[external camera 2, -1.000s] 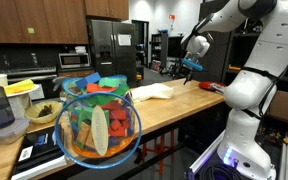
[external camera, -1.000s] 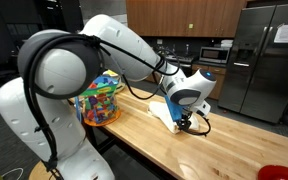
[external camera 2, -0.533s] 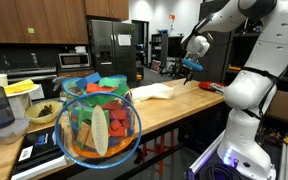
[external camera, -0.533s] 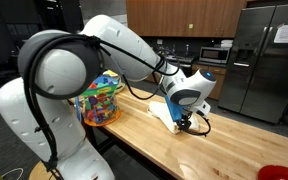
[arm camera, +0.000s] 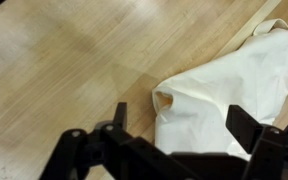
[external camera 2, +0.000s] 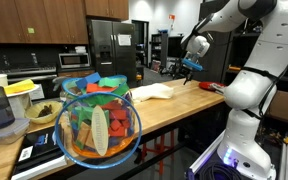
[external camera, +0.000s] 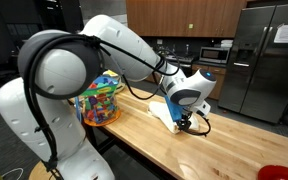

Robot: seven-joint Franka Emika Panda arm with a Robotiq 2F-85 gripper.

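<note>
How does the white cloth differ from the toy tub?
The white cloth is plain, limp and lies crumpled flat; the toy tub is clear, rigid, upright and packed with multicoloured pieces. The cloth sits below the open hand; the tub stands apart from it. Both rest on the wooden counter.

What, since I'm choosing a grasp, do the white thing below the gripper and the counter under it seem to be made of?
White cloth: soft woven fabric, probably cotton, matte; it lies in loose folds with a curled edge. Countertop: light wood, likely butcher block, with a smooth, slightly glossy finish; grain lines and plank seams show.
</note>
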